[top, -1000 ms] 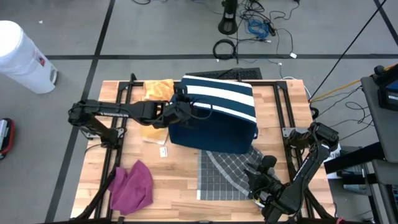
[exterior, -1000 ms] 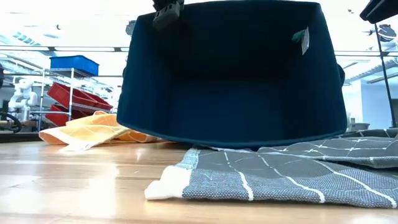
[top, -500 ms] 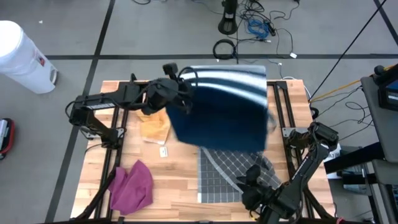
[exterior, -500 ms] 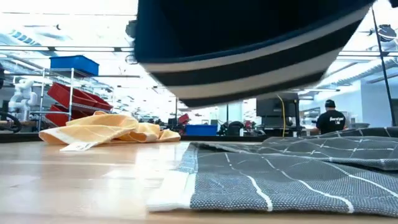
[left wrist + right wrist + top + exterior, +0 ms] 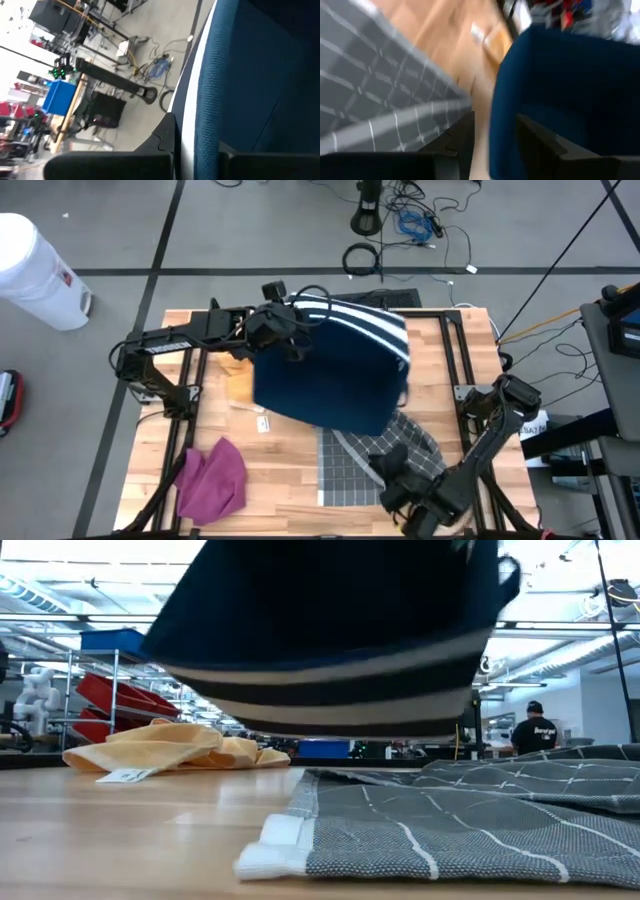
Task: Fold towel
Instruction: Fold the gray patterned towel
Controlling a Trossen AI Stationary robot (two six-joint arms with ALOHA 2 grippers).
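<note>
Grey checked towel [image 5: 362, 462] lies nearest the front edge of the wooden table [image 5: 290, 500], spread partly flat with its white hem [image 5: 272, 845] toward the table's middle and its far side rumpled under the basket. In the low view it fills the right foreground, resting on the wood. At its front right corner sits the right gripper [image 5: 388, 483], well above the cloth; in its own wrist view the two dark fingers [image 5: 457, 137] stand apart with bare table and the basket's navy edge between them, holding nothing. To the front left of the table lies a crumpled magenta cloth [image 5: 213, 478], well apart from the towel.

Farther back, over the table's middle, hangs a navy fabric basket [image 5: 335, 375] with white stripes [image 5: 330, 685], tilted and clear of the wood; the low view shows open air under its striped side. It overhangs the far part of the grey towel. The left gripper [image 5: 283, 330] holds it at its upper left rim, fingers closed tight on the basket's wall, which the left wrist view shows as blue fabric [image 5: 235, 100] running between them.

Behind the basket on the left lies an orange towel [image 5: 165, 748], bunched near the table's back. Beyond the table stands a white bin [image 5: 35, 270], and a person [image 5: 543, 725] shows in the far room.
</note>
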